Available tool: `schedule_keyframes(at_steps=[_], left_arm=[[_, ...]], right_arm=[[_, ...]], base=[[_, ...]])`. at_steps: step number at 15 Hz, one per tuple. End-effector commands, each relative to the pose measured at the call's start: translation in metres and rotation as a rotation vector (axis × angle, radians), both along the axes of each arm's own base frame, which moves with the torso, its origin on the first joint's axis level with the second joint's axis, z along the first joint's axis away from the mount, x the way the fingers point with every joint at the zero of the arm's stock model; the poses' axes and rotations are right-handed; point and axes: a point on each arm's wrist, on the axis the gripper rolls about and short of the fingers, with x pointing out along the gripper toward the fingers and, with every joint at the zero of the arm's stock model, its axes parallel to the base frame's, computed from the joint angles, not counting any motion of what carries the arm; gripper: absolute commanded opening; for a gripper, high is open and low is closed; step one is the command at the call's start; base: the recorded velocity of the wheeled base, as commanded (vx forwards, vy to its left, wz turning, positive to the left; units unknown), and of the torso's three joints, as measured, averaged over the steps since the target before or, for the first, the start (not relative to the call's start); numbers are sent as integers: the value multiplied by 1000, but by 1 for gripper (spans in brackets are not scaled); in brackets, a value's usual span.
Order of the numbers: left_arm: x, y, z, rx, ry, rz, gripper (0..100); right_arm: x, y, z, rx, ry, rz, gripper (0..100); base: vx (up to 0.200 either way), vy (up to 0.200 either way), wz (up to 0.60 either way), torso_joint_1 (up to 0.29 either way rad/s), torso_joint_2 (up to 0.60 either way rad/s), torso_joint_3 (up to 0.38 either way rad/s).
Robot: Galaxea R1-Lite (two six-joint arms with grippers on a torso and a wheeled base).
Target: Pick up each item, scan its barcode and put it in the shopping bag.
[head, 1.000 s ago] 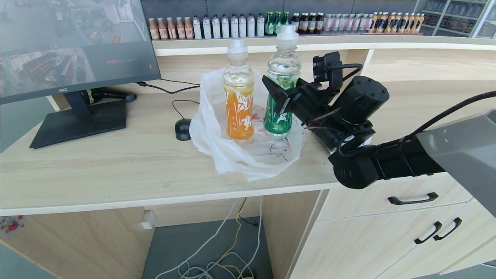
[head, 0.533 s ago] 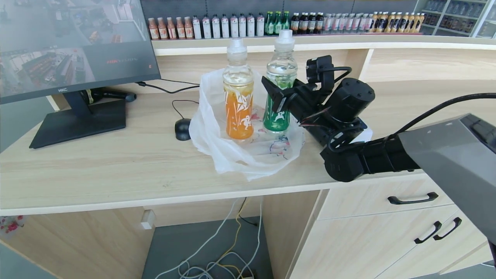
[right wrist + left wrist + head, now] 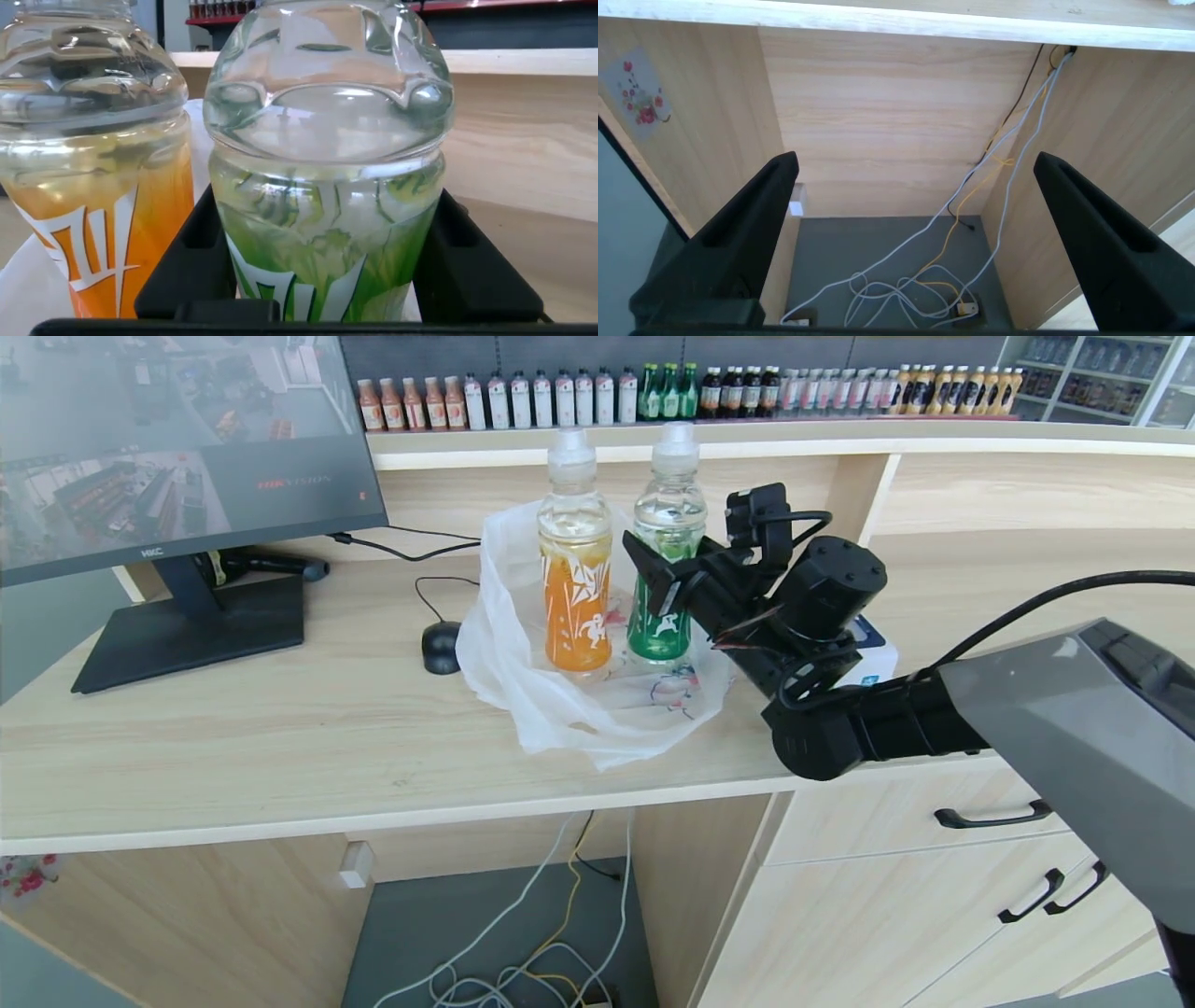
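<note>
Right gripper around green bottle, beside orange bottle — bag near counter edge

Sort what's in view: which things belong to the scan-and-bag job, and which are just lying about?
Job: green bottle held in the right pincer, orange bottle, shopping bag.
Lying about: monitor, mouse, loose cables, shelf bottles.

Bright, even light washes the head view, leaving only soft shadows on the counter beside the monitor stand at left, white glints on the green bottle, and dimmer shade on the floor beneath.
</note>
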Motion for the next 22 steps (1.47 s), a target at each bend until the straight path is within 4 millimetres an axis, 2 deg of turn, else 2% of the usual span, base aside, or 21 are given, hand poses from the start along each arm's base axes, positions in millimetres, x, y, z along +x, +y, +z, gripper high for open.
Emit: schedule_keyframes(at_steps=[1, 7, 17, 18, 22], left_arm=[[0, 0, 0, 0, -1, 1, 100], [0, 0, 0, 0, -1, 1, 100], [0, 0, 0, 0, 2, 1, 100], [0, 0, 0, 0, -1, 1, 100], [0, 0, 0, 0, -1, 1, 100]], right_arm=[[0, 2, -3, -4, 7, 3, 0], [-3, 2, -17, -21, 33, 6, 0], [-6, 1, -20, -29, 49, 9, 0], [-6, 1, -19, -28, 47, 9, 100], [-9, -2, -18, -23, 40, 6, 100]], base=[[0, 0, 0, 0, 0, 0], [0, 0, 0, 0, 0, 0], [0, 0, 0, 0, 0, 0], [0, 0, 0, 0, 0, 0], [0, 0, 0, 0, 0, 0]])
